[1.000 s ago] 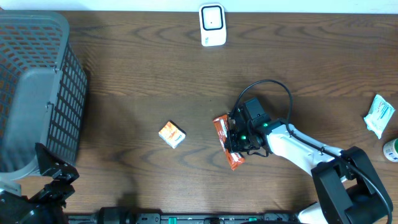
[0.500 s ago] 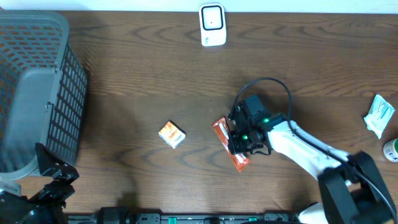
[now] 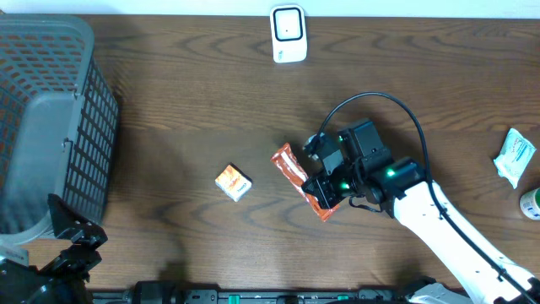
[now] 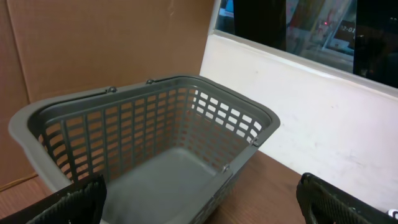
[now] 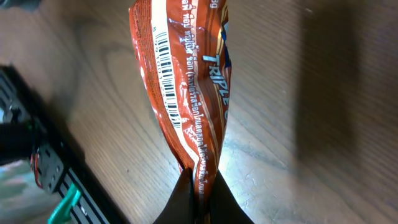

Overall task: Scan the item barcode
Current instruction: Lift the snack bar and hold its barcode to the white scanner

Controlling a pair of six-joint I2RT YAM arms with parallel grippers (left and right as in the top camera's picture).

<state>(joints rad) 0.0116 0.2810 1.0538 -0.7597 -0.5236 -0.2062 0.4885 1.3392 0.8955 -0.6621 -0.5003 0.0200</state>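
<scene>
My right gripper (image 3: 327,192) is shut near the middle of an orange-red snack packet (image 3: 294,173), which hangs above the table's middle. In the right wrist view the packet (image 5: 186,87) stretches away from the pinched part, and its barcode (image 5: 166,78) faces the camera along the left side. The right gripper (image 5: 200,200) shows as two dark fingers pressed together on the foil. A white scanner (image 3: 288,34) stands at the table's far edge, well apart from the packet. My left gripper (image 4: 202,208) is open with nothing between its fingers, high at the front left (image 3: 74,239).
A grey mesh basket (image 3: 80,51) fills the left side, seen close in the left wrist view (image 4: 249,124). A small orange box (image 3: 233,182) lies left of the packet. A white sachet (image 3: 514,156) and a green-capped item (image 3: 531,203) sit at the right edge.
The right gripper has lifted and swung the packet, one end now pointing further left and back. The wrist has turned. The left arm has not moved.
</scene>
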